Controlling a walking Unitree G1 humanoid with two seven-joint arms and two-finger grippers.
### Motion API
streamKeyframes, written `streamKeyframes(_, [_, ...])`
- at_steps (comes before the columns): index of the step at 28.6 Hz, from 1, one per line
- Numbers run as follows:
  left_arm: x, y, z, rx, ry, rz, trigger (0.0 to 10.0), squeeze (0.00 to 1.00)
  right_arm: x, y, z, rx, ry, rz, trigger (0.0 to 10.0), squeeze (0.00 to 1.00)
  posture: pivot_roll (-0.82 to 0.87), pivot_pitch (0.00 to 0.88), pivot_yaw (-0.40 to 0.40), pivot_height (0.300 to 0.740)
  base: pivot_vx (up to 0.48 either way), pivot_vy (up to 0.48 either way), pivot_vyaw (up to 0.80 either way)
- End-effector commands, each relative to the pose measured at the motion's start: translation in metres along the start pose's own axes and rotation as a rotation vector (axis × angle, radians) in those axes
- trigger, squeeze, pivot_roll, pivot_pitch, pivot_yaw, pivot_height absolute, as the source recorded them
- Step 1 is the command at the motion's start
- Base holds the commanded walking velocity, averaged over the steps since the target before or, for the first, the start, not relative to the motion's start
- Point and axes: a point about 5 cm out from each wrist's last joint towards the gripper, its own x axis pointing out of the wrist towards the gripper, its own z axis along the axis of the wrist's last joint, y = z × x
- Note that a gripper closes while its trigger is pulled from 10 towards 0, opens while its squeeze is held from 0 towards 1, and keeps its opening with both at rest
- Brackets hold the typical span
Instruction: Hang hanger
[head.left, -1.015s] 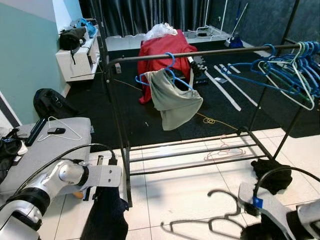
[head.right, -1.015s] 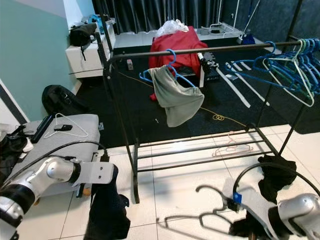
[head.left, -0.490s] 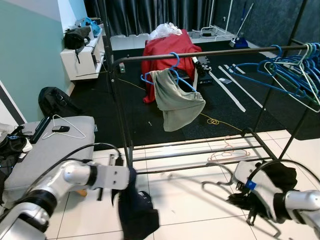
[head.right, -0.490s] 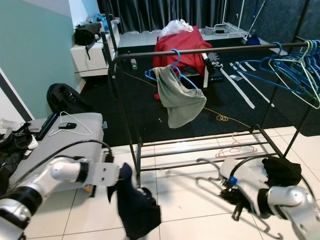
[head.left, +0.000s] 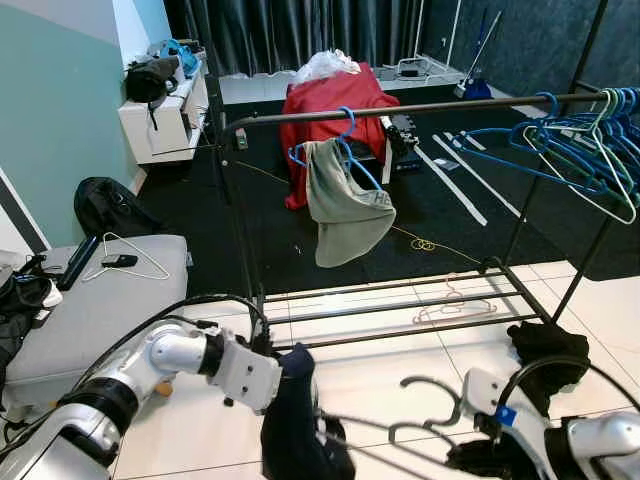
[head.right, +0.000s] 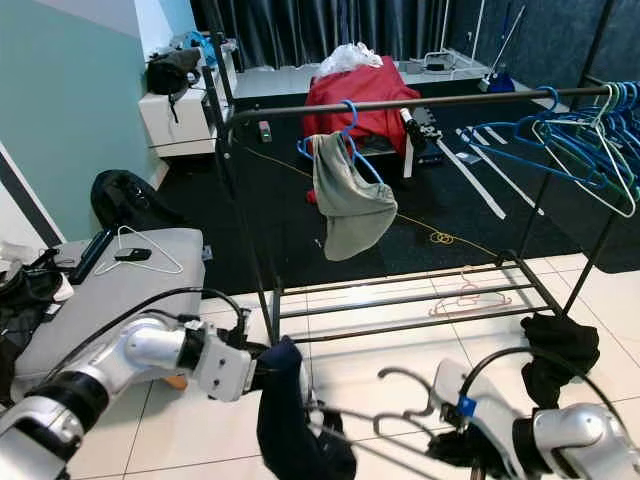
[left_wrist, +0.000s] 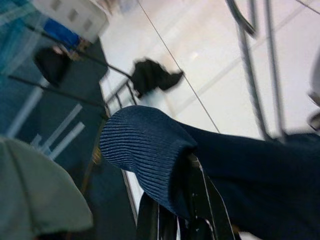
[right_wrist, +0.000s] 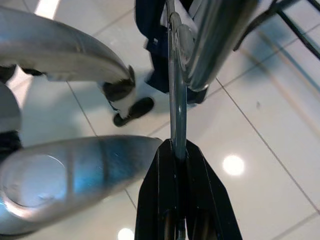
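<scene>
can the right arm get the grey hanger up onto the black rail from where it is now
Probably not yet. The right gripper pinches the grey hanger low over the tiles, well below the black rail, and the dark blue garment in the left gripper hangs against it.

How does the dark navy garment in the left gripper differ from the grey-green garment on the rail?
The dark navy knit garment hangs low over the tiled floor from the left gripper, on no hanger; the grey-green garment is draped over a blue hanger hooked on the black rail. The navy one is far darker, the grey-green one pale. Both hang limp and crumpled.
</scene>
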Motion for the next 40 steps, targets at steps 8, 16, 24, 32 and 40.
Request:
streamKeyframes(8, [0.004, 0.023, 0.011, 0.050, -0.073, 0.082, 10.0, 0.00, 0.022, 0.004, 0.006, 0.005, -0.073, 0.105, 10.0, 0.00, -0.12, 0.067, 0.066, 0.740, 0.000, 0.000, 0.00])
streamKeyframes(16, [0.008, 0.024, 0.013, 0.043, -0.093, 0.070, 10.0, 0.00, 0.039, -0.032, 0.024, -0.090, -0.105, -0.136, 10.0, 0.00, -0.11, 0.053, 0.055, 0.740, 0.000, 0.000, 0.00])
streamKeyframes(24, [0.004, 0.023, 0.011, 0.029, -0.075, 0.067, 10.0, 0.00, 0.037, -0.028, 0.025, -0.052, -0.083, -0.147, 10.0, 0.00, -0.10, 0.048, 0.051, 0.740, 0.000, 0.000, 0.00])
streamKeyframes(32, [0.002, 0.033, 0.010, 0.055, -0.066, 0.071, 10.0, 0.00, 0.034, 0.003, 0.007, 0.007, -0.018, 0.017, 10.0, 0.00, -0.11, 0.041, 0.067, 0.740, 0.000, 0.000, 0.00])
streamKeyframes(40, [0.002, 0.037, 0.010, 0.056, -0.061, 0.072, 10.0, 0.00, 0.021, 0.001, 0.011, 0.012, -0.003, -0.034, 10.0, 0.00, -0.11, 0.049, 0.068, 0.740, 0.000, 0.000, 0.00])
